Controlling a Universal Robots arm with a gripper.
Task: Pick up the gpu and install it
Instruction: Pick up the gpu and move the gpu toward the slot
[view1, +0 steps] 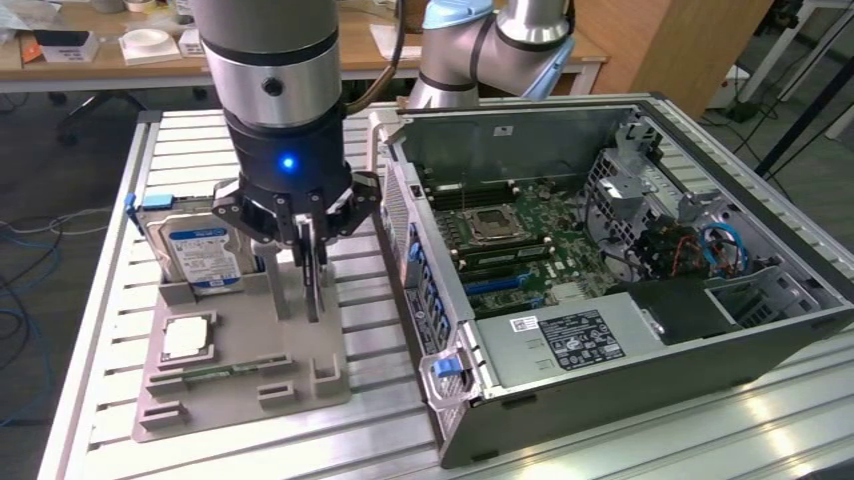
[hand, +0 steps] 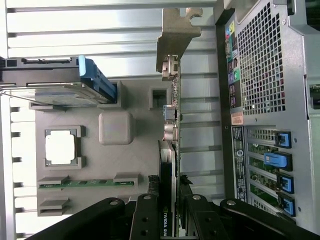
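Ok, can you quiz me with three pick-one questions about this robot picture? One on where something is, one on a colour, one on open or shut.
1. Where is the gpu?
A) on the floor
B) upright at the tray, in the hand
C) on a shelf

2. What colour is the light on the arm?
A) red
B) green
C) blue

3. How is the case?
A) open on its side
B) shut all round
C) wrapped in a box

Answers:
1. B, the thin black card stands on edge by the grey tray with the hand's fingers closed on both sides of it.
2. C, a small blue dot glows on the dark ring above the hand.
3. A, you can look straight in at the motherboard.
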